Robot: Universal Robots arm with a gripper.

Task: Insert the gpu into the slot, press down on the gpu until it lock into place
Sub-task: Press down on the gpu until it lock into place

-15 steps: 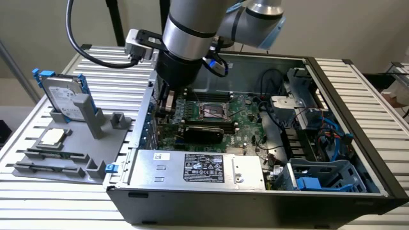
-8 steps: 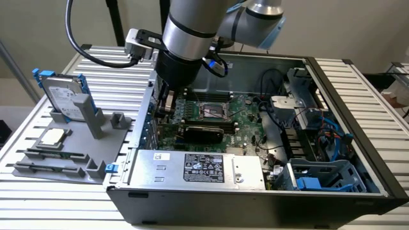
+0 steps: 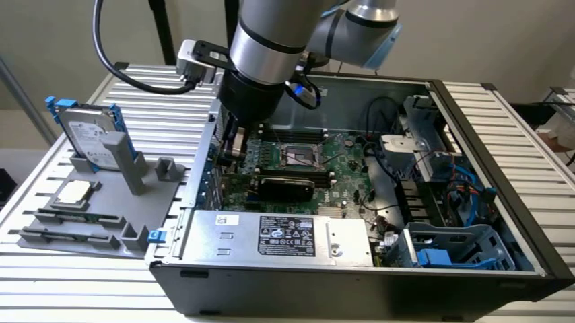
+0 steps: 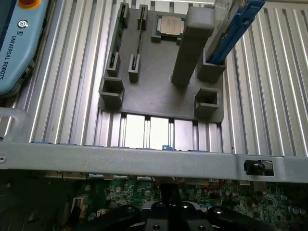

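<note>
Black gpu point(image 3: 285, 184) seated on the motherboard point(image 3: 346, 161).

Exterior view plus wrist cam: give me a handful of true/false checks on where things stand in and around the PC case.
1. The gpu stands upright on the motherboard inside the case. True.
2. The gripper is spread wide open. False: it is shut, down over the motherboard near the case wall.
3. The hard drive lies inside the case. False: it stands in its blue bracket on the grey fixture tray, outside the case.
4. A processor chip rests on the grey fixture tray. True.
5. The silver power supply sits on the ribbed table outside the case. False: it is inside the case, along the near wall.
</note>
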